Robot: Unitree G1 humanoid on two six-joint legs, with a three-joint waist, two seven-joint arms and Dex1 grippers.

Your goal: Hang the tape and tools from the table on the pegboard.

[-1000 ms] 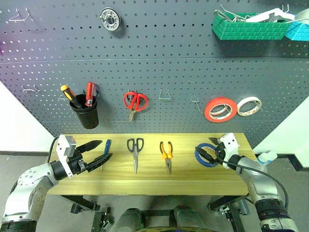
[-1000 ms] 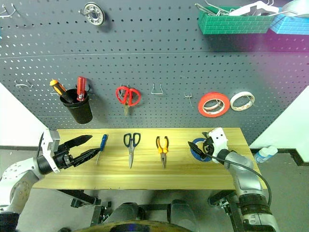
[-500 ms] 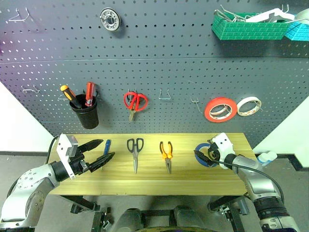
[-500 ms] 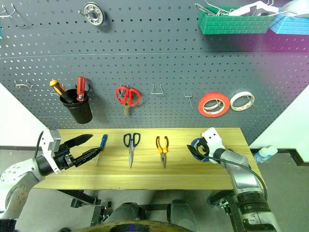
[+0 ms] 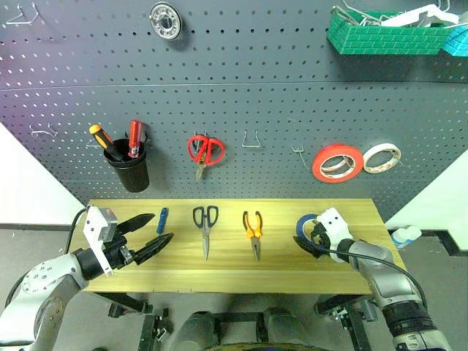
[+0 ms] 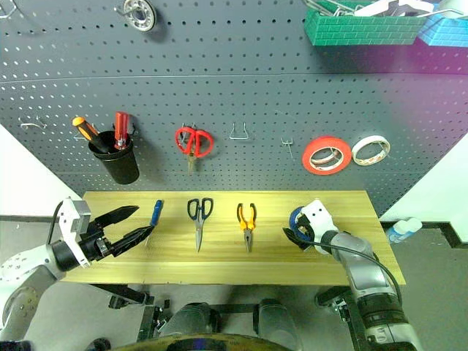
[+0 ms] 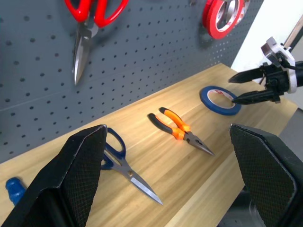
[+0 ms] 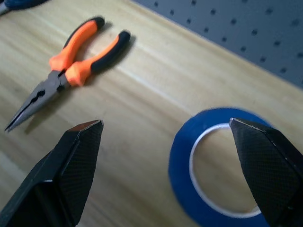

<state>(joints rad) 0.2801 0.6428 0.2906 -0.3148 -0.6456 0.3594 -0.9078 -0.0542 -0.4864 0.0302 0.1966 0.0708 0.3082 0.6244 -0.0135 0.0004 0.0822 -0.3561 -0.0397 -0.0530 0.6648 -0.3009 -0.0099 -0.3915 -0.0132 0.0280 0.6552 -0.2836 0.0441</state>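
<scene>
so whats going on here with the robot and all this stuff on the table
A two-armed robot is set to hang items from the table on the pegboard. Its open right gripper hovers at the blue tape roll, which lies flat, not gripped. The open left gripper holds nothing, near the blue screwdriver. The black scissors and pliers lie untouched between them.

Bare table (image 5: 307,274) between pliers (image 5: 252,232) and tape (image 7: 219,100).
</scene>
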